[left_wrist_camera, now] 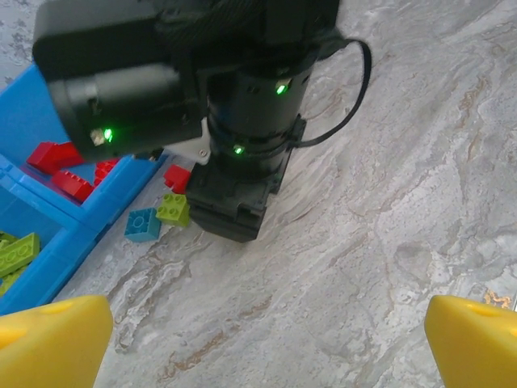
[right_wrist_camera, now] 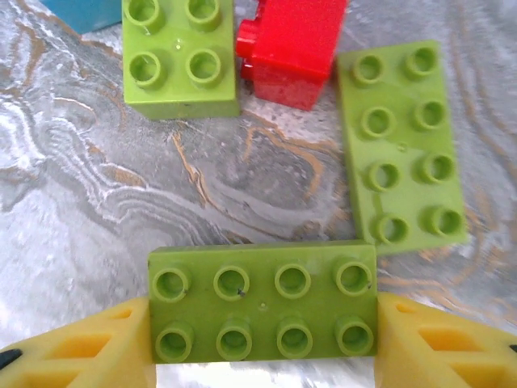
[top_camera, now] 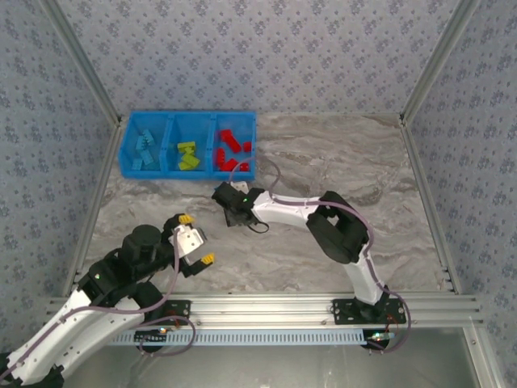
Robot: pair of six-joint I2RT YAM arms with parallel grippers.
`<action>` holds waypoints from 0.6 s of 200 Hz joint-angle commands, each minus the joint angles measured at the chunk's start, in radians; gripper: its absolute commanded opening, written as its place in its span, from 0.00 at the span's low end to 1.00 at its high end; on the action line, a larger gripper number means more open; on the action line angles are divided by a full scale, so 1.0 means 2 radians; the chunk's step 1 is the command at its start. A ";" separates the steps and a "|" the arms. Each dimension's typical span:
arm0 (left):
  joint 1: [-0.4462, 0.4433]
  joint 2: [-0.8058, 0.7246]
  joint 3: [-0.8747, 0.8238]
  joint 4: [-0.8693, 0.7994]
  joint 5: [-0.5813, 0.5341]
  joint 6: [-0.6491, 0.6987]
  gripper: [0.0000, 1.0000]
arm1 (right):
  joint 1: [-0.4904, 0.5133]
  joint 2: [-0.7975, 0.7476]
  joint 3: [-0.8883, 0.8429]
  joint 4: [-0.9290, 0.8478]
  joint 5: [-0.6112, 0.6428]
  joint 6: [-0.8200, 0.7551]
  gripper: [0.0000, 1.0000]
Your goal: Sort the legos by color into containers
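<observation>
Now | right jaws: clamped on lime brick [right_wrist_camera: 262, 311] short ends, just before tray [top_camera: 161, 174] front rim | left jaws: spread wide, farther from tray | tabletop [top_camera: 347, 153]: free room right of tray

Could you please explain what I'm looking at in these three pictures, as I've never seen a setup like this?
These are two robot arms bolted at the near edge of a marble-patterned table. One picture looks down from above and behind them. The other two come from a camera on each wrist, so the yellow shapes at the bottom are that arm's own fingers. At the far left sits a blue tray with three compartments, holding light blue bricks, green bricks and red bricks. A few loose bricks lie on the table beside it. The right gripper has its fingers against both short ends of a green eight-stud brick, which looks to be resting on the table. The left gripper is open and empty.
</observation>
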 commanded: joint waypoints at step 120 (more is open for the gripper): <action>0.298 0.047 0.045 0.054 -0.065 -0.175 0.99 | 0.027 -0.038 0.136 0.118 -0.008 -0.209 0.56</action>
